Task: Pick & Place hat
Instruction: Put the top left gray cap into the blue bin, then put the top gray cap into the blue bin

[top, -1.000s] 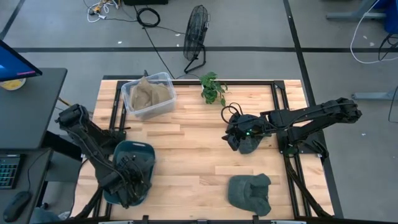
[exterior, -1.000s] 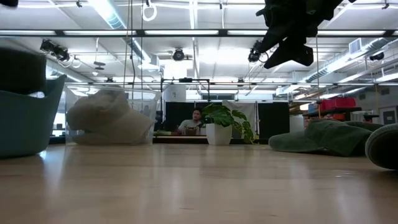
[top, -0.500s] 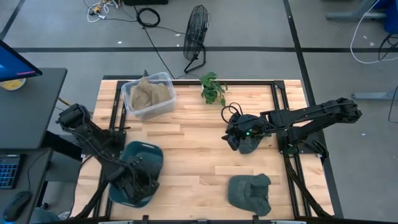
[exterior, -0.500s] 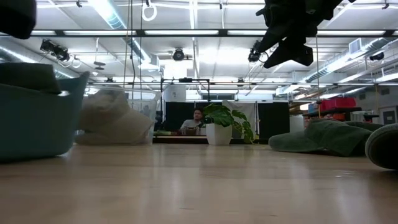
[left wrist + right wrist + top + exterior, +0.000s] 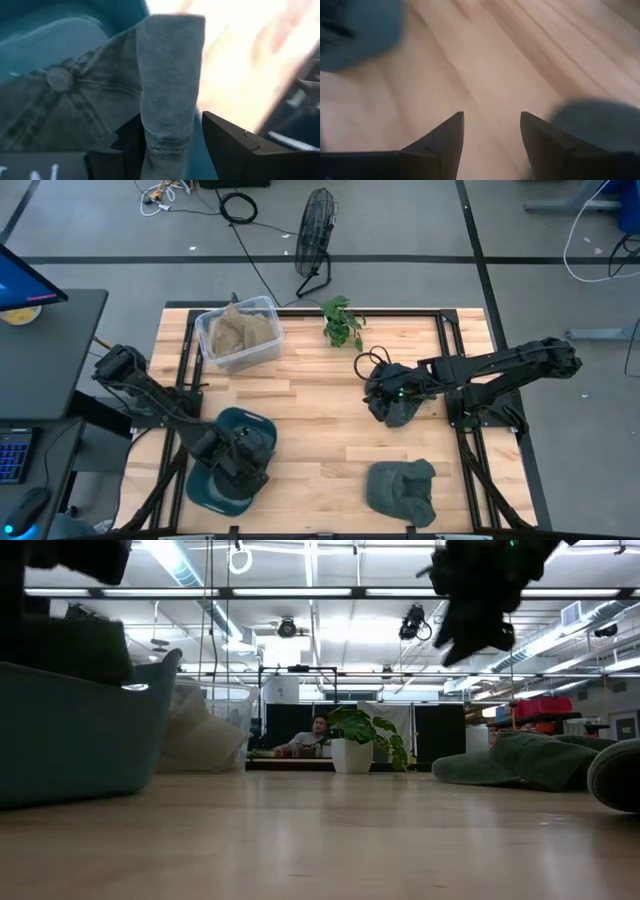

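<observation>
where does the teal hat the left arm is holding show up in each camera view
High view: teal hat, lower left of the table, under the left gripper.
Low view: far left, large.
Left wrist view: fills the left and middle of the frame, brim between the fingers.
Right wrist view: cannot tell.
Shared landmark: potted plant.

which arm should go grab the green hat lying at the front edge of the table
Probably the right. The right gripper is open and empty over the table's right half, nearer the green hat. The left gripper is part open around a denim cap.
</observation>
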You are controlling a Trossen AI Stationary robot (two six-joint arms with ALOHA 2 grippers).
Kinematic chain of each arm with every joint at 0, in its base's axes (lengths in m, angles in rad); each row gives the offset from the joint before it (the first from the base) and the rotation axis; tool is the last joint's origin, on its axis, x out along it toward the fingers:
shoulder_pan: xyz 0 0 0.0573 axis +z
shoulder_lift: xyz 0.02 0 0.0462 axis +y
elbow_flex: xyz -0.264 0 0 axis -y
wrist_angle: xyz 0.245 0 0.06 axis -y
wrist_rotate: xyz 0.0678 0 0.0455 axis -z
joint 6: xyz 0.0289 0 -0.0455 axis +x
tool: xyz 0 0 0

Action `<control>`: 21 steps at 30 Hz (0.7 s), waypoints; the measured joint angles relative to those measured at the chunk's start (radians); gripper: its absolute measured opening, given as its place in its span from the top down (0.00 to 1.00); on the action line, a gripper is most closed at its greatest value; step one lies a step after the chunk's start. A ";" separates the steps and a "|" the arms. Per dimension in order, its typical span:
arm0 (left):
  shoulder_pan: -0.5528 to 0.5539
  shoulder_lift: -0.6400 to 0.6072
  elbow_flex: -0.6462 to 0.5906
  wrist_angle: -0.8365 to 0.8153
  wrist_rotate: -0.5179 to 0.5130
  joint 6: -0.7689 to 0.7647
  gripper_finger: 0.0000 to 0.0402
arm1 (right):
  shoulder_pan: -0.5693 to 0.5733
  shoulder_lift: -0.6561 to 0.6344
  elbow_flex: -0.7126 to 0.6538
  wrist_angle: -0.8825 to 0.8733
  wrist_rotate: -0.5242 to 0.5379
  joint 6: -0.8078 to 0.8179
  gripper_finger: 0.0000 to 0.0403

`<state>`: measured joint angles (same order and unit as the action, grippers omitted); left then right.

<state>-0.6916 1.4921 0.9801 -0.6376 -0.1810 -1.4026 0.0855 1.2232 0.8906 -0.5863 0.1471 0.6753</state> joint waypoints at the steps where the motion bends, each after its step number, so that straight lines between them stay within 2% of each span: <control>1: 0.006 0.000 0.012 -0.002 0.018 0.008 0.52 | -0.008 0.000 0.000 -0.049 -0.001 -0.010 0.51; 6: 0.033 -0.003 0.115 -0.062 0.030 0.093 0.52 | -0.051 0.000 0.000 -0.264 0.022 -0.223 0.51; 9: 0.059 -0.003 0.189 -0.144 0.027 0.152 0.52 | -0.090 0.000 0.000 -0.332 0.030 -0.378 0.51; 14: 0.106 -0.003 0.290 -0.240 -0.009 0.225 0.52 | -0.168 0.040 0.000 -0.342 0.029 -0.518 0.51; 21: 0.166 -0.003 0.364 -0.247 -0.083 0.391 0.52 | -0.231 0.186 0.000 -0.354 -0.024 -0.635 0.51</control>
<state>-0.5257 1.4891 1.3444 -0.8848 -0.2642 -1.0111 -0.1456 1.4097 0.8906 -0.9399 0.1230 0.0401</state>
